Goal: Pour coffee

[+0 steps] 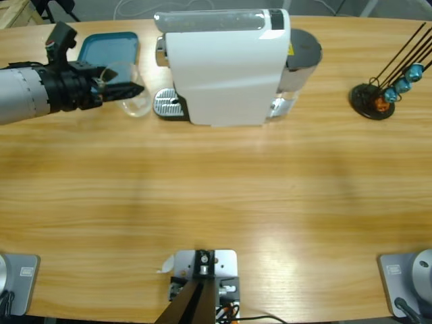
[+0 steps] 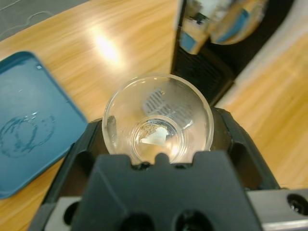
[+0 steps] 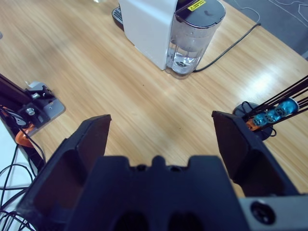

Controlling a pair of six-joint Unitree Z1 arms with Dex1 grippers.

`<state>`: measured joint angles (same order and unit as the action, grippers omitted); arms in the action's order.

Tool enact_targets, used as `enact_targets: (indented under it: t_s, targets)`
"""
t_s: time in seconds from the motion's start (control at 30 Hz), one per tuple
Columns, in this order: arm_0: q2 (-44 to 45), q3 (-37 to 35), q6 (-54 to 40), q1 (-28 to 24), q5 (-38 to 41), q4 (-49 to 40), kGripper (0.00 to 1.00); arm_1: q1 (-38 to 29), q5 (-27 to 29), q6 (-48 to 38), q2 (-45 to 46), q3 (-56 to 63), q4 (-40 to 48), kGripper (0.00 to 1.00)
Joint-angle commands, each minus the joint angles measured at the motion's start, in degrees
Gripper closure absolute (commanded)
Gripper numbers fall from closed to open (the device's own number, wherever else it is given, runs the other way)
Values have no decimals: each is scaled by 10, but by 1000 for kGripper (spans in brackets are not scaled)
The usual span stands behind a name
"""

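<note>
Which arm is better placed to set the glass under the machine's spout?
Left. Its claw already holds the glass beside the coffee machine. The right claw is open, empty and farther away.

1. One sign in sight is a small yellow label [image 3: 198, 4] on the dark lid of the coffee machine's water tank [image 3: 188, 45], seen in the right wrist view. It bears black marks, too small to read.
2. The same yellow label shows as a sliver at the tank's edge in the high view, also unreadable.
3. No brand, number or other wording can be read on anything else.
</note>
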<state>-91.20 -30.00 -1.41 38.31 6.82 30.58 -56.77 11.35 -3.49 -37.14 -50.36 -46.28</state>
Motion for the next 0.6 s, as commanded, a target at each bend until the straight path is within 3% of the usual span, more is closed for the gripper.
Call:
enact_targets:
  t_s: [0.03, 0.6]
  targets:
    - [-86, -11, -45, 11, 13, -9, 768, 7, -9, -7, 14, 19, -1, 92]
    - [-136, -88, -41, 11, 17, -8, 768, 10, -8, -7, 13, 21, 1, 92]
